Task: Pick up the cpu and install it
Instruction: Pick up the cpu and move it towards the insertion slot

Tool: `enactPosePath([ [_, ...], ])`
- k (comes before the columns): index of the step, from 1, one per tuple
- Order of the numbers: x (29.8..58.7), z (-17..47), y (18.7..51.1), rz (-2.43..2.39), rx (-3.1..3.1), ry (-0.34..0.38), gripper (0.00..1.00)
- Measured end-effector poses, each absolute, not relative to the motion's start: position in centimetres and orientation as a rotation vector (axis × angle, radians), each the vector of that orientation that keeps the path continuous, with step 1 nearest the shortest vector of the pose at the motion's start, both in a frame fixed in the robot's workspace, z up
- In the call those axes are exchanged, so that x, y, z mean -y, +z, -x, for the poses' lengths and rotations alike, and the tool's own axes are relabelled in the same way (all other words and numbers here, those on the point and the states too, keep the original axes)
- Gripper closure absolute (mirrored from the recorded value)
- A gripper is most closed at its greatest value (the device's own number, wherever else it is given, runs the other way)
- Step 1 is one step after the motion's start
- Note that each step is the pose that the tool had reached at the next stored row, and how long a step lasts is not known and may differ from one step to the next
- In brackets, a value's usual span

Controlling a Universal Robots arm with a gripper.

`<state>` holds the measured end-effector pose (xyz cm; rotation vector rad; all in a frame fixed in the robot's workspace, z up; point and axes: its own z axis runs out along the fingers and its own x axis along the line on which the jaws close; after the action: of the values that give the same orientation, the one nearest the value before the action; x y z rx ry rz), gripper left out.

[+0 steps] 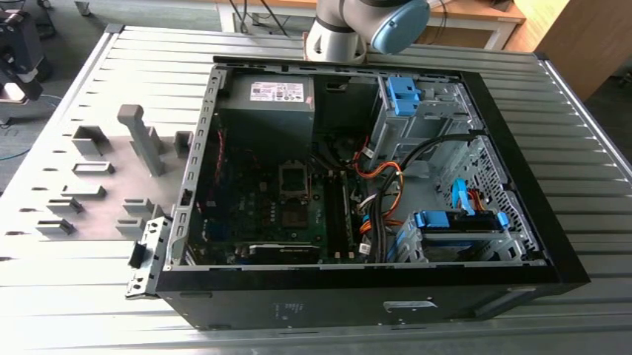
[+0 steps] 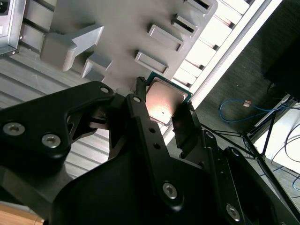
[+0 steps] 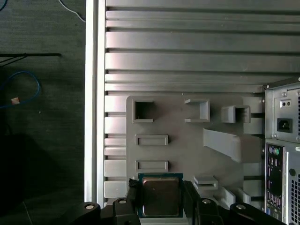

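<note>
In the exterior view, we see the arm (image 1: 357, 29) at the far side of the slatted table (image 1: 89, 296), behind the open computer case (image 1: 296, 303). The grey holder plate (image 1: 118, 185) lies beside the case, on the exterior view's left.

In the second wrist view, the gripper (image 2: 164, 96) grips the cpu (image 2: 165, 105) by two opposite edges. Its fingers (image 2: 140, 112) stand narrow around it, above the holder plate.

In the first wrist view, the cpu sits between both fingers with its silvery top toward the camera, over the plate and near a rectangular slot (image 3: 152, 165).
</note>
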<state>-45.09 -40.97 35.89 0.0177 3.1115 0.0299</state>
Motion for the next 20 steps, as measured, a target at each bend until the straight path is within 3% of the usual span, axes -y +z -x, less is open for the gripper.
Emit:
enactPosePath([
  [20,41.0,42.7,35.9,-0.018,-3.111,0.03,0.53],
])
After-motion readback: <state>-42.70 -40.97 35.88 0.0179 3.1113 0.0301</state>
